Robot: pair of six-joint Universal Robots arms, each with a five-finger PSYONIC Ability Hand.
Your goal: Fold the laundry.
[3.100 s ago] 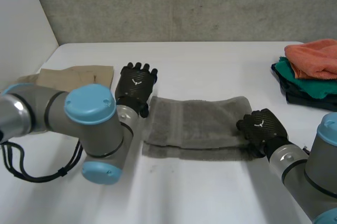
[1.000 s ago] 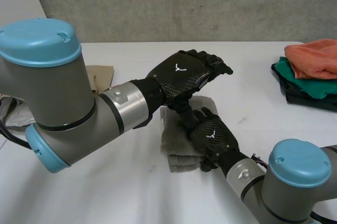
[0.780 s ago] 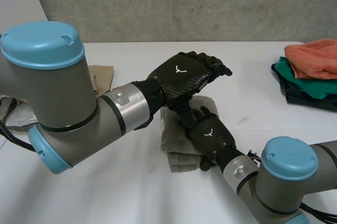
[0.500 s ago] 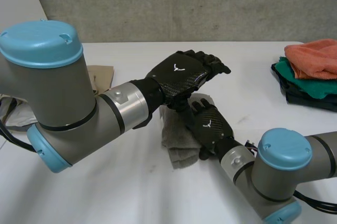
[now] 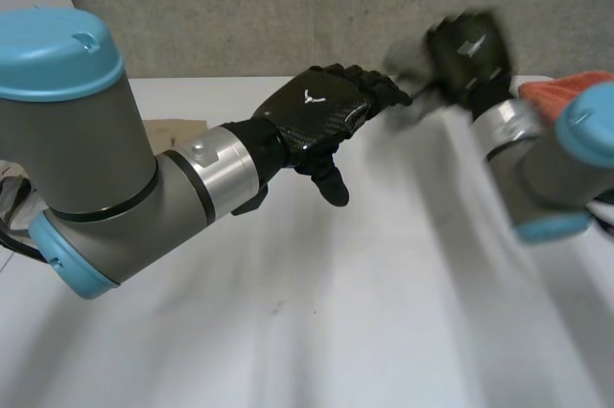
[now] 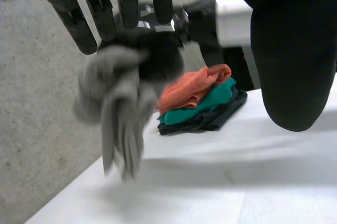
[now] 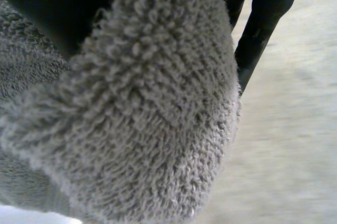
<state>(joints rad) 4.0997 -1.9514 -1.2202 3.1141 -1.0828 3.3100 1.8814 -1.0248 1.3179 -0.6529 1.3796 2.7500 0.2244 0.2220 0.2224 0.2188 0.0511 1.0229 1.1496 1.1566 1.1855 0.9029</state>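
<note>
Our left hand (image 5: 321, 115) level over the table (image 5: 365, 312), fingers straight and empty, our right hand (image 5: 470, 49) raised, clenched round the grey towel (image 7: 147, 118)

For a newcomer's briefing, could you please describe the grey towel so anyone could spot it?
Above the far side of the white table, the right hand is in the air. The grey towel hangs bunched from its grip. Unlike the orange, teal and dark cloths stacked nearby, it is fuzzy grey terry, off the table.
</note>
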